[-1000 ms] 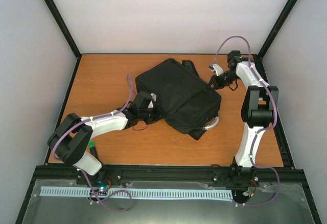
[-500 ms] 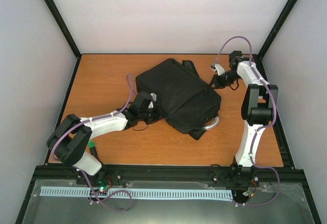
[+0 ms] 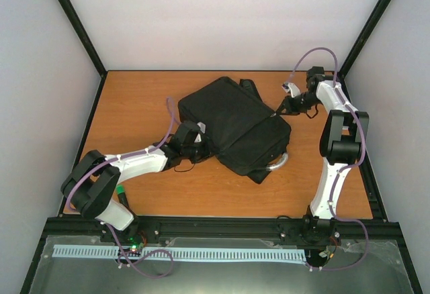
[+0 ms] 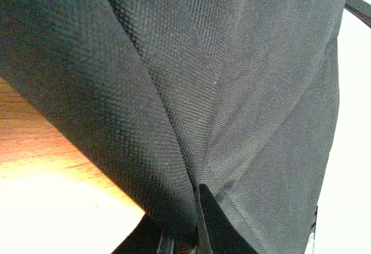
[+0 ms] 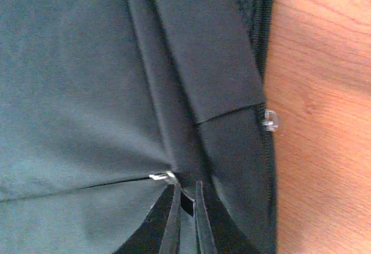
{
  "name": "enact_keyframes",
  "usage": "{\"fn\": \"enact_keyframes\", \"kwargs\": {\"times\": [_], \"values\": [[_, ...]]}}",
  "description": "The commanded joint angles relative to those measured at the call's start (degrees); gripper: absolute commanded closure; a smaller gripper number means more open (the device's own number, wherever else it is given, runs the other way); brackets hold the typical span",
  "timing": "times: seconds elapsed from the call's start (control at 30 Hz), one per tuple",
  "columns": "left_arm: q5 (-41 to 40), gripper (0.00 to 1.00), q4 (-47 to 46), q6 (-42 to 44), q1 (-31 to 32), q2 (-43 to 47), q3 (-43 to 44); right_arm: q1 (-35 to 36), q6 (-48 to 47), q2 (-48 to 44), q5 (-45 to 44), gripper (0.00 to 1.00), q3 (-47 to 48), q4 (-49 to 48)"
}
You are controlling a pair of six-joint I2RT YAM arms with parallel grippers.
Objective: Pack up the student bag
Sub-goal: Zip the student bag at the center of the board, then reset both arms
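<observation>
A robotics lab test cell is shown. A wooden desk (image 3: pixel 134 106) is boxed in by plain white panels (image 3: pixel 222 19) set in black frame posts (image 3: pixel 72 22). A left arm (image 3: pixel 138 162) and a right arm (image 3: pixel 330 183) are bolted to a black rail (image 3: pixel 222 227). Purple cables (image 3: pixel 320 50) are run along them, and a white slotted cable duct (image 3: pixel 181 254) is laid in front.

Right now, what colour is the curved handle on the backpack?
Grey; the handle of the backpack shows best in the top external view.

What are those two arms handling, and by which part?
Both handle the student bag: left fingers pinch a fabric fold, right fingers are letting go of its zipper pull.
</observation>
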State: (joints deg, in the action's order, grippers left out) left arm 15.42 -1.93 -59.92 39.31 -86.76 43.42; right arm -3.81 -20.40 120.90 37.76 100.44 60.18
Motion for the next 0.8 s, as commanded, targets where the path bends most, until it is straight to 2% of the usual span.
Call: {"fn": "enact_keyframes", "kwargs": {"times": [0.0,0.07,0.13,0.2,0.3,0.37,0.43,0.5,0.57,0.67,0.7,0.77], "values": [[-2.1,0.99,7.7,2.8,-0.1,1.2,-1.7,-4.2,0.0,1.2,-6.8,0.89,0.9,-6.7],[-1.9,0.99,8.3,3.9,-0.1,1.3,-0.8,-4.2,-0.2,-0.3,-4.5,0.84,-0.4,-6.6],[-2.2,0.97,11.1,7.1,-0.1,1.5,1.3,-4.2,0.5,-2.6,-3.5,0.75,-1.4,-5.8],[-4.4,0.86,16.1,11.0,-0.2,2.4,4.7,-4.2,1.2,-5.9,-4.0,0.68,-2.5,-5.5],[-8.7,0.51,23.3,15.1,-0.1,5.3,8.1,-4.3,1.5,-11.8,-5.4,0.60,-4.9,-5.8],[-10.8,0.35,27.5,17.9,-0.3,7.1,10.5,-4.2,1.3,-15.4,-5.7,0.57,-6.3,-5.8],[-13.3,0.23,32.6,20.8,-0.7,8.3,13.2,-4.2,1.1,-19.8,-6.3,0.53,-8.0,-6.3],[-16.2,0.11,37.0,23.9,-1.6,9.1,16.3,-4.2,1.1,-23.3,-7.6,0.51,-9.5,-7.3],[-19.0,0.01,40.5,27.5,-3.2,9.9,19.5,-4.2,1.6,-26.8,-9.7,0.52,-11.7,-9.1],[-26.3,0.00,43.2,30.5,-6.4,11.0,22.3,-4.3,2.7,-34.1,-12.4,0.53,-17.8,-14.3],[-30.9,0.00,43.6,31.1,-6.9,11.4,22.5,-4.3,3.1,-37.4,-13.3,0.49,-21.0,-17.0],[-40.5,0.00,44.3,33.5,-7.5,11.9,22.7,-4.3,5.7,-43.8,-15.7,0.18,-28.4,-22.7]]}}
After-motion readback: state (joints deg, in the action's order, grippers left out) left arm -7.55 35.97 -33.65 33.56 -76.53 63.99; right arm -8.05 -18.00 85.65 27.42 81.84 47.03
